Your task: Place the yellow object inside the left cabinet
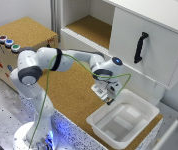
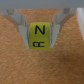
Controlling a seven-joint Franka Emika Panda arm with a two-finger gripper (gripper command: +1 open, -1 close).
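The yellow object (image 2: pixel 40 34) is a small yellow block with black letters on it, seen in the wrist view over cork. My gripper (image 2: pixel 41 44) is shut on it, one grey finger (image 2: pixel 23 29) against each side. In the exterior view the gripper (image 1: pixel 109 98) hangs well above the cork counter (image 1: pixel 69 87), beside the white bin, and the block is too small to make out there. The left cabinet (image 1: pixel 91 27), an open white compartment with a cork floor, stands at the back, well away from the gripper.
A white plastic bin (image 1: pixel 123 120) sits on the counter just to the exterior view's right of the gripper. The white door with a black handle (image 1: pixel 140 47) closes the right compartment. A cork-topped box with coloured buttons (image 1: pixel 9 42) stands at the exterior view's left.
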